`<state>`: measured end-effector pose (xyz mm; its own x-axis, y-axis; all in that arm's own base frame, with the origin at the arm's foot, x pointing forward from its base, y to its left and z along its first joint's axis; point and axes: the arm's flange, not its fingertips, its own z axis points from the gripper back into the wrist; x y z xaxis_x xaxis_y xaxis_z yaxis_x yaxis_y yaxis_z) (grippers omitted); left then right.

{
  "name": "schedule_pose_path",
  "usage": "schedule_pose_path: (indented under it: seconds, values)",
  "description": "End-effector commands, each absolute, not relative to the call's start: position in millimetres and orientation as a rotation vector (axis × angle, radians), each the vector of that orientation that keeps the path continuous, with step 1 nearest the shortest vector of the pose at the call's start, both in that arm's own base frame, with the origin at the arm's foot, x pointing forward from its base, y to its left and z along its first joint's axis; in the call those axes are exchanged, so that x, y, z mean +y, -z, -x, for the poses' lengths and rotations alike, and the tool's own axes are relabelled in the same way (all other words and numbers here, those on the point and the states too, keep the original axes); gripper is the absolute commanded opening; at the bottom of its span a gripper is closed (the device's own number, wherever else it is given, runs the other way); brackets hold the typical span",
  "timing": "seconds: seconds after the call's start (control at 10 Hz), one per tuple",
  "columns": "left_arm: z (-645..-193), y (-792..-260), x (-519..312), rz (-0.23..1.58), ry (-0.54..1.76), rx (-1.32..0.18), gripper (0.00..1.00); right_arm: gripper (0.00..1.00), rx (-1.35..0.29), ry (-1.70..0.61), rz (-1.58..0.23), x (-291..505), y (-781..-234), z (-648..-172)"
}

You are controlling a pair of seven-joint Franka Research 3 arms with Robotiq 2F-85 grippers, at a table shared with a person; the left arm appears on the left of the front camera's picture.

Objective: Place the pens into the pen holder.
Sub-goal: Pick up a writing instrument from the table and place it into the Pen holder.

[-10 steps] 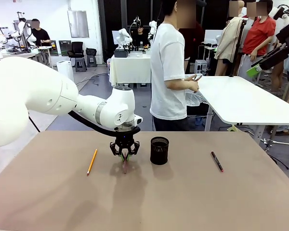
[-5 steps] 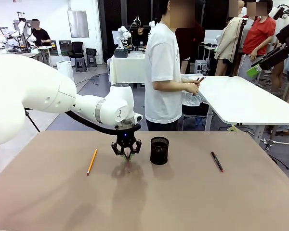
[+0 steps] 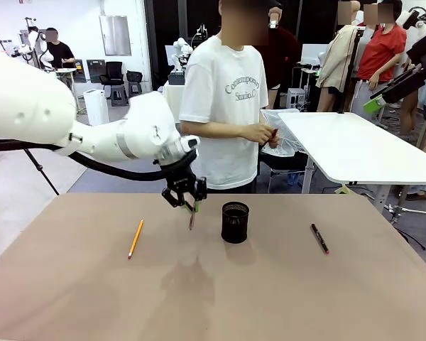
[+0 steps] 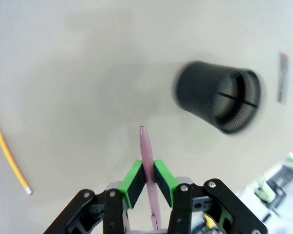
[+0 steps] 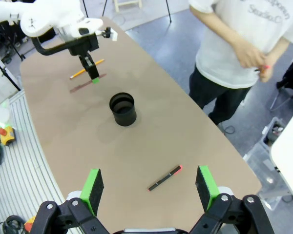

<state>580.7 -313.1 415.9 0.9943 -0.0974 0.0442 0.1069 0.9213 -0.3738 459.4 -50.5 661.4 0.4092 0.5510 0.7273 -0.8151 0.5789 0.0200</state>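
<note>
— Above the surface (image 3: 71,298), what does the left pincer (image 3: 193,207) carry?
— It pinches the dark red-brown pen (image 3: 192,220), tip down, clear of the surface. Step in hand: carrying. The pen holder (image 3: 235,222) stands near, at 3 o'clock. The next move probably calls for a shift over its mouth, then release.
— And around it?
— At 8 o'clock lies the pencil (image 3: 135,238), and at 3 o'clock, beyond the holder, the black pen (image 3: 320,239). Neither blocks the path. The right pincer (image 5: 149,185) hangs spread, empty.

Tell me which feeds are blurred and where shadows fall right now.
Left wrist view: pen holder smeared by motion blur, the gripped red-brown pen sharp. Front view: sharp, with a soft arm shadow on the table. Right wrist view: wide-angle curving of the table edge.
</note>
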Motion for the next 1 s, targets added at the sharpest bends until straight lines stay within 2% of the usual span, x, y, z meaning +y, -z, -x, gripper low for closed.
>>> schedule_pose_path:
  seconds: [0.0,0.4,0.7,0.9]
  values:
    - [-557,-429,-279,0.591,0.292,-0.041,0.00,1.00,-0.753,-0.894,-0.415,-50,-663,-459]
    - [-525,-466,-237,0.845,0.819,-0.296,0.00,1.00,-0.753,-0.894,-0.415,-50,-663,-459]
    - [-499,-482,-205,0.866,1.093,-0.498,0.00,1.00,-0.753,-0.894,-0.415,-50,-663,-459]
    - [-481,-488,-188,0.876,1.146,-0.664,0.00,1.00,-0.753,-0.894,-0.415,-50,-663,-459]
